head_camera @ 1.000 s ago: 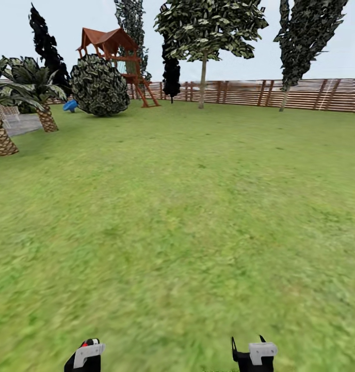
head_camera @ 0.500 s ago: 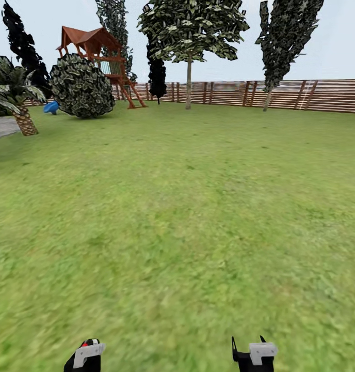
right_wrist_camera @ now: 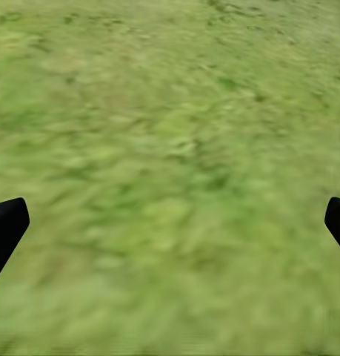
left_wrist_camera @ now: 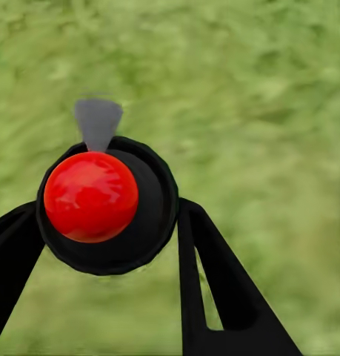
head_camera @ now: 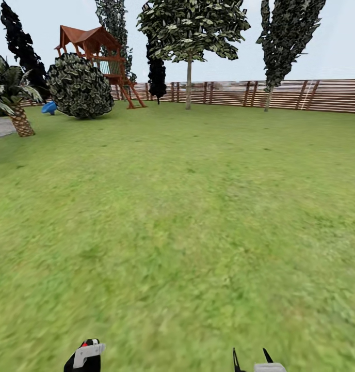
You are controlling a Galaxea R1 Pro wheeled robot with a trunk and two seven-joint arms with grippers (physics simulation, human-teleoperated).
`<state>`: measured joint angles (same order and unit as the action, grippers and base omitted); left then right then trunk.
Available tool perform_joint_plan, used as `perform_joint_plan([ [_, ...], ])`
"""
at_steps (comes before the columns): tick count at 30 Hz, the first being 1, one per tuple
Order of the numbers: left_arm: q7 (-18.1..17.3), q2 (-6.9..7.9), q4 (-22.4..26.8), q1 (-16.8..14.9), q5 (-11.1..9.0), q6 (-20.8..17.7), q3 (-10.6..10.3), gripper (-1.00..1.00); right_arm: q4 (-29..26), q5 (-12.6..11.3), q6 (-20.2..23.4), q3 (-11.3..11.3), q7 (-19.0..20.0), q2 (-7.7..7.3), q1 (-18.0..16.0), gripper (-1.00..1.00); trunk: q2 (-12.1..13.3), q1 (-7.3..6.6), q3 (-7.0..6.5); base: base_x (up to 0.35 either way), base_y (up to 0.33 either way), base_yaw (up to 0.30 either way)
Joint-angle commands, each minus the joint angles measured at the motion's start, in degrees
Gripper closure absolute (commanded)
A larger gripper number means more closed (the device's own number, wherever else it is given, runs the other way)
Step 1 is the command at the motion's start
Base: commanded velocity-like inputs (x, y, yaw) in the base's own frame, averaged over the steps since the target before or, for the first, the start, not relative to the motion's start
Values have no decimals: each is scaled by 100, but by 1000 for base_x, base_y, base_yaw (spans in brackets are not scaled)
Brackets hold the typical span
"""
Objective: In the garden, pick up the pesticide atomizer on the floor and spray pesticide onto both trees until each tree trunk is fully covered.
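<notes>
Pinching the near-black pesticide atomizer with its round red cap between two black fingers, the left gripper sits low at the near left over the green lawn. The right gripper, fingers spread wide and holding nothing, has dropped lower than a moment ago. Far off, two pale-trunked trees stand before the brown slat fence, beside one red-roofed wooden playhouse.
</notes>
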<state>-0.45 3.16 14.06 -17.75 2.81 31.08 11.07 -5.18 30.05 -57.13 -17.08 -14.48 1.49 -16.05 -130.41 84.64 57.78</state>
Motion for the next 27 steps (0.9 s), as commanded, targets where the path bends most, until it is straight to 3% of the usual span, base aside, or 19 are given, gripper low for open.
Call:
perform_joint_plan([
  [1, 1, 0, 1, 0, 0, -3, 0, 100, 0, 8, 0, 2, 8, -4, 3, -100, 0, 0, 0, 336, 0, 0],
  [12, 1, 9, 1, 0, 0, 3, 9, 100, 353, 4, 17, 3, -11, -33, 14, -100, 0, 0, 0, 336, 0, 0],
  [27, 2, 4, 11, 0, -6, 3, 4, 100, 368, 4, 17, 3, -11, -40, 14, -100, 0, 0, 0, 336, 0, 0],
])
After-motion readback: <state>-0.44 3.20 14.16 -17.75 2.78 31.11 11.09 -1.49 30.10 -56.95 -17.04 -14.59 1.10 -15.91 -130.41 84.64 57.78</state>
